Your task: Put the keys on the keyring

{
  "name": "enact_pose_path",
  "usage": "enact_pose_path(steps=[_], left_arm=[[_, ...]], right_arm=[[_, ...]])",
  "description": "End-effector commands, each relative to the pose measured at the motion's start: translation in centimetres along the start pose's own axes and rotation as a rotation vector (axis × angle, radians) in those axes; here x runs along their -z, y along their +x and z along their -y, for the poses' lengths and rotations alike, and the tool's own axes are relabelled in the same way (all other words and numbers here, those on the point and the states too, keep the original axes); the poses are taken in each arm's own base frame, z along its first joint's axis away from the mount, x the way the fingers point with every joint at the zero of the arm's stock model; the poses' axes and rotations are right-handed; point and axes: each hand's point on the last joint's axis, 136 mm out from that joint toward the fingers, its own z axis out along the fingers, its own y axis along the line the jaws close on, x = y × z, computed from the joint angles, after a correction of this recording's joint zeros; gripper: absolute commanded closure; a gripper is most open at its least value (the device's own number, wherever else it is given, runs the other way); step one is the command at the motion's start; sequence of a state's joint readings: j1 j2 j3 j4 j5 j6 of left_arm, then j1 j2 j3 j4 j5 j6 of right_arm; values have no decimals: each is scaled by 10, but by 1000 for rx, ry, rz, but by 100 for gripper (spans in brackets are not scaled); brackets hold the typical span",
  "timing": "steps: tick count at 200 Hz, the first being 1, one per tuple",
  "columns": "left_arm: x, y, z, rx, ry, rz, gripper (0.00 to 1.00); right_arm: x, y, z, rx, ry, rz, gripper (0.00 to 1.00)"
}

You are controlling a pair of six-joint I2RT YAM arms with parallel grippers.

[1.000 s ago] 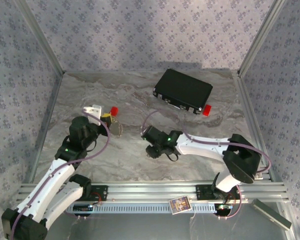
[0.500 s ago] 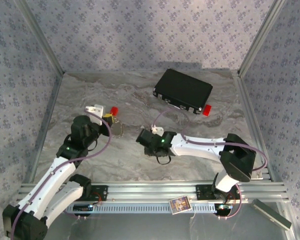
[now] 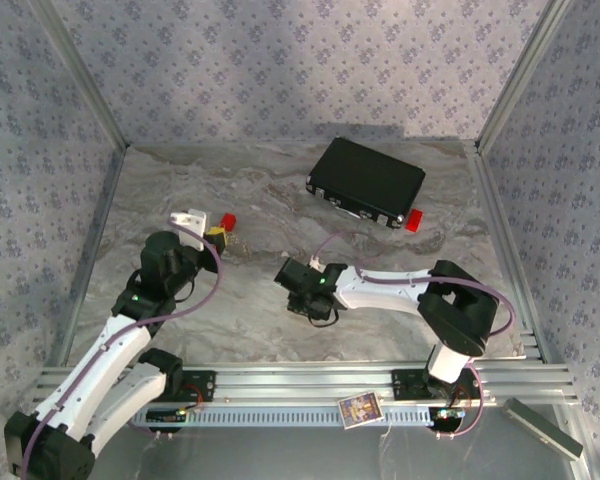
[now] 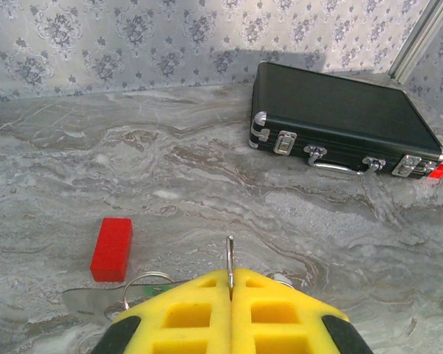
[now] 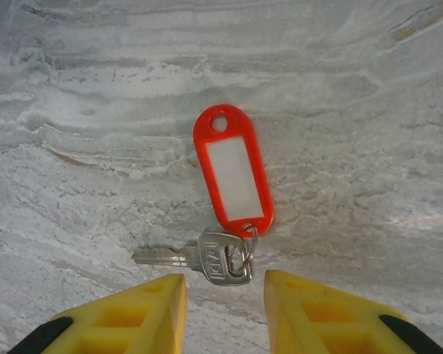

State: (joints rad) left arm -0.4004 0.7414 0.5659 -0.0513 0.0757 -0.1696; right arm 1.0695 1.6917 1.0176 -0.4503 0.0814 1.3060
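In the left wrist view my left gripper (image 4: pixel 230 276) is shut on a thin silvery keyring (image 4: pixel 229 253), which stands edge-on between the yellow fingers (image 4: pixel 184 310). A second wire loop (image 4: pixel 142 280) and a bit of green tag (image 4: pixel 136 300) peek out beneath them. The right wrist view looks down on a silver key (image 5: pixel 207 259) lying flat, joined by a small ring to a red-and-white tag (image 5: pixel 233 172). My right gripper (image 5: pixel 225 295) hangs open just above the key, one finger on each side. From above, the left gripper (image 3: pixel 216 238) is at middle left and the right gripper (image 3: pixel 296 290) at the centre.
A black case (image 3: pixel 368 181) with metal latches lies at the back right, with a red block (image 3: pixel 413 220) at its near corner. Another red block (image 3: pixel 227 221) sits just beyond the left gripper. Patterned walls enclose the marbled table (image 3: pixel 280 330).
The right arm has drawn its elbow in, turning and lowering the gripper over the red-tagged key, with its jaws a little narrower. The left arm has barely moved.
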Motion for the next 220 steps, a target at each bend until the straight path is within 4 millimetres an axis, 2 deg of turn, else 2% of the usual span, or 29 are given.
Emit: enact_pose_path(steps=[1, 68, 195, 220], left_arm=[[3, -17, 9, -7, 40, 64, 100], [0, -14, 9, -5, 42, 51, 100], [2, -15, 9, -13, 38, 54, 100], [3, -14, 9, -13, 38, 53, 100]], right_arm=[[-7, -1, 6, -48, 19, -13, 69], [-10, -4, 20, -85, 82, -20, 78], [-6, -8, 22, -88, 81, 5, 100], [-5, -9, 23, -87, 79, 11, 100]])
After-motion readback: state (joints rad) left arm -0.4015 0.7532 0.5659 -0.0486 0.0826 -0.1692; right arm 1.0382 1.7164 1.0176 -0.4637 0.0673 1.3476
